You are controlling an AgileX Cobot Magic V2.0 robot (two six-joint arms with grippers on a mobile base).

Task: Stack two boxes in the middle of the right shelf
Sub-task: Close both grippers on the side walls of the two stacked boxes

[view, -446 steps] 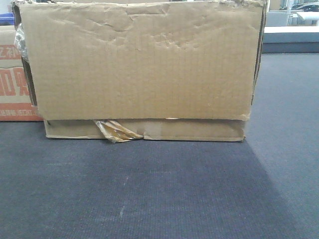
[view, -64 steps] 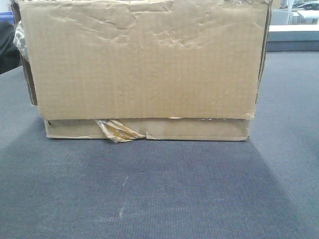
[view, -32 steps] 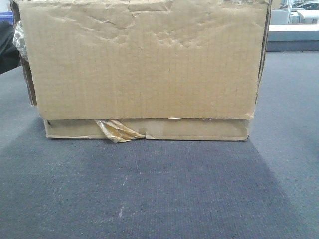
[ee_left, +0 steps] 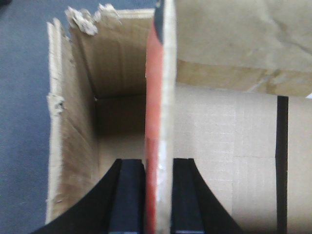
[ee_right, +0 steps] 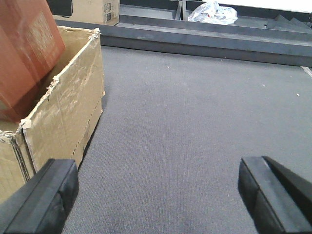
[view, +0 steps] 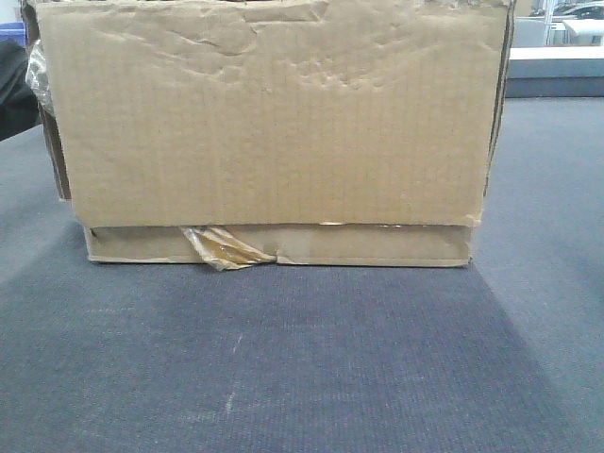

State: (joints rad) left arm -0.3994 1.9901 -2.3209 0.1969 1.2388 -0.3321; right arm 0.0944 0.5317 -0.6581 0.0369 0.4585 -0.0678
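Observation:
The large open brown box [view: 274, 113], whose dented flap is folded down outside and whose yellowish tape [view: 222, 247] is peeling, sits on grey carpet. My left gripper [ee_left: 157, 163] is shut on the upright wall of the orange-red printed box [ee_left: 155, 97], held over the open brown box with a torn rim [ee_left: 58, 146]. The right wrist view shows that orange-red box [ee_right: 24, 48] tilted inside the torn open box [ee_right: 68, 107]. My right gripper [ee_right: 156, 185] is open and empty above the carpet, to the right of that box. The steel shelf is out of view.
A dark arm-like shape [view: 11, 85] shows at the left edge beside the large box. A dark raised ledge [ee_right: 195, 41] runs across the far carpet, with a plastic bag [ee_right: 212, 12] and another cardboard box [ee_right: 92, 9] behind it. A pale ledge [view: 557, 61] stands at the far right.
The orange-red printed box that stood on the floor left of the large box several seconds ago is gone from there, and a dark shape shows instead. Nothing has visibly moved over the last second.

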